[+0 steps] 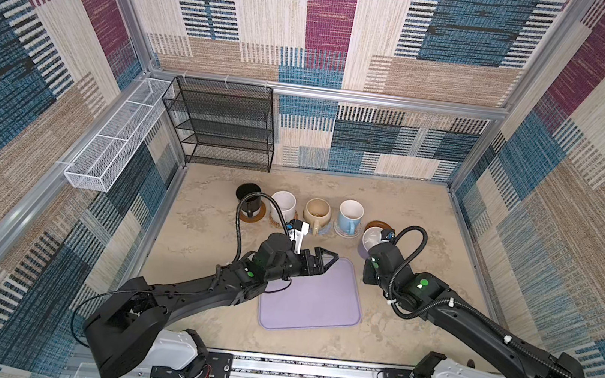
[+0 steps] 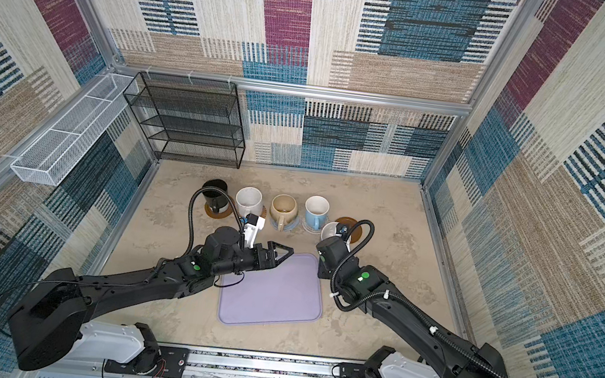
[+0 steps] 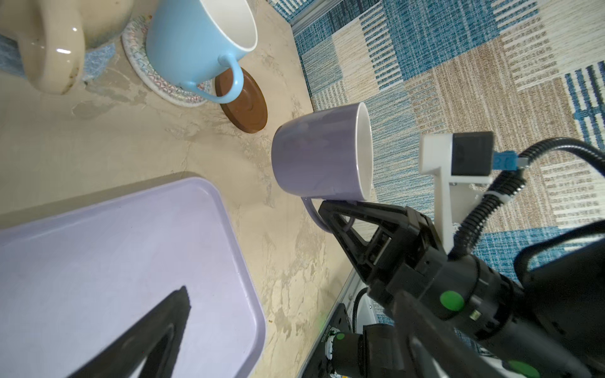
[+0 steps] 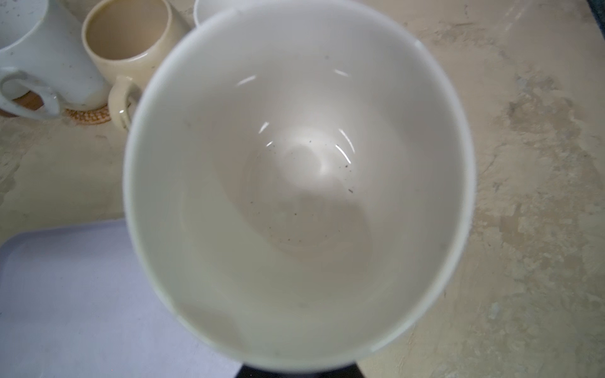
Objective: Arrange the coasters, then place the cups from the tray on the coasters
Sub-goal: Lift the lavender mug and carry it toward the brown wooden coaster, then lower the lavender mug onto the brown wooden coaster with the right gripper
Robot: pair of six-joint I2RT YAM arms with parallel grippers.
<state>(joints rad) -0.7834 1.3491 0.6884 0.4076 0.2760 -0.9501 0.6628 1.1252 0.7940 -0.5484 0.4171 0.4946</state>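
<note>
Beige mottled table, woven-pattern walls on three sides. Row of cups toward far edge, each upright: black cup on brown coaster, speckled white cup on rattan coaster, beige cup on blue-grey coaster, light blue cup on white-grey coaster. Lavender tray lies centre, toward front edge. Left gripper: jaws apart, over tray's far side. Right gripper: clamped on handle of lavender cup, cup lifted and tilted, just nearside of second brown coaster, at row's right end.
</note>
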